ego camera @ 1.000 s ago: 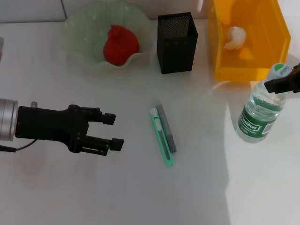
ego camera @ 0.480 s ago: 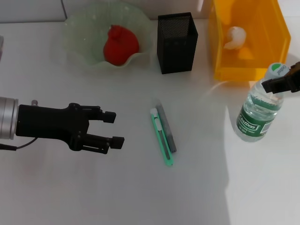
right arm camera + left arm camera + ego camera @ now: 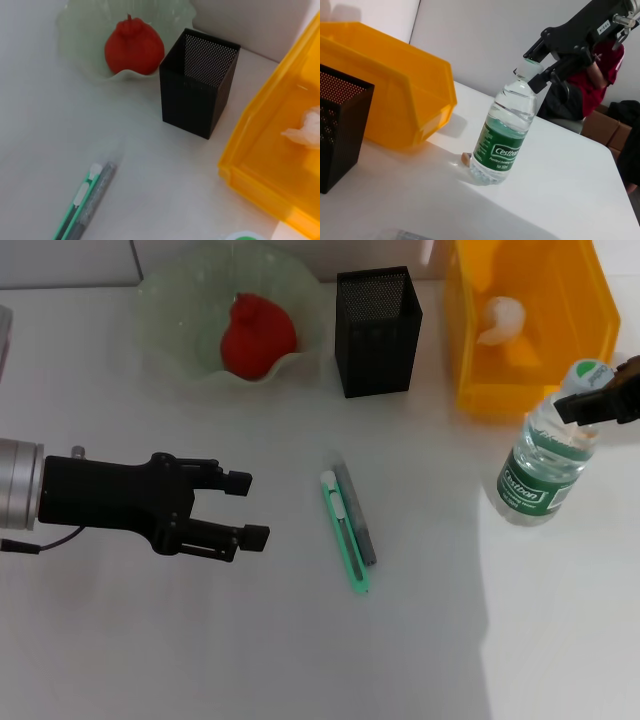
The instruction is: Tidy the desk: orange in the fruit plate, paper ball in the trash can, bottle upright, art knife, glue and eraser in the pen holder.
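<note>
A: What's nearest?

B: Left claw (image 3: 252, 508) is held low over the counter (image 3: 300, 660), fingers spread, nothing gripped. Art knife (image 3: 346, 530) is seen lying flat just beyond it, w/ a grey stick touching alongside – prob. the glue, can't be told for sure.

A: And the step in hand?

B: Bottle (image 3: 545, 462) is gripped at the neck by the right claw (image 3: 590, 406), clenched just under the cap. It's nearly upright, base on the counter. Judged: neck should be eased to vertical, base pressed flat, then let go slowly so it isn't tipped.

A: Room?

B: Trash can (image 3: 530, 330) wall is close behind the bottle, so the lift-out is best made upward, not back. A small tan bit, poss. the eraser, is noted by the bottle's foot in the left wrist view – not to be knocked. Open counter lies between knife and bottle.

A: Far side?

B: Pen holder (image 3: 377, 330) is empty as far as seen; orange (image 3: 258, 335) is already in the fruit plate (image 3: 165, 310); paper ball (image 3: 500, 318) is in the can.
</note>
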{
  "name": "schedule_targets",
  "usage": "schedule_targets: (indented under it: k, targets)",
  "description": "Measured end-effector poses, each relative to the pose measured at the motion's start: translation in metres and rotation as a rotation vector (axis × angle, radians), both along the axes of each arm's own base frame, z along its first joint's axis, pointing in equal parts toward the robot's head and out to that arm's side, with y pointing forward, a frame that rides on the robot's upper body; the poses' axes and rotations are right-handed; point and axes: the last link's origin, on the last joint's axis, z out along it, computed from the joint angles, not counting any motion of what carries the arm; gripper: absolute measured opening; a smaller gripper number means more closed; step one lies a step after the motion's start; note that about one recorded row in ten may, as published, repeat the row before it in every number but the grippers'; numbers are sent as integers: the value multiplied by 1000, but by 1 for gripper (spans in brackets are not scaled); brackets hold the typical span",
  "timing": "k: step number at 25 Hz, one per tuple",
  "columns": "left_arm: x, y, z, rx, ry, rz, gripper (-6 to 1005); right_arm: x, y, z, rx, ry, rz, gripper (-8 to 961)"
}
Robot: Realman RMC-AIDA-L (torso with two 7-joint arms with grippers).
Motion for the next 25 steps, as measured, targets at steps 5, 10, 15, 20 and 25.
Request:
schedule_targets:
  k: [5,10,15,20,25]
  targets:
    - [0,0,1,2,0,2,841,-8,5,-3,4,21,32,463]
    - [-4,-1,6,9,0,8,841,-13,10,-6,5,46,54,464]
    - [-8,-1,12,24,-1,18,841,-24,23,-12,5,101,85,466]
    - [-11,2,20,50,-5,29,841,-40,41,-22,-8,170,122,467]
    - [-17,0,26,66,-8,47,841,-51,62,-37,-13,202,152,468]
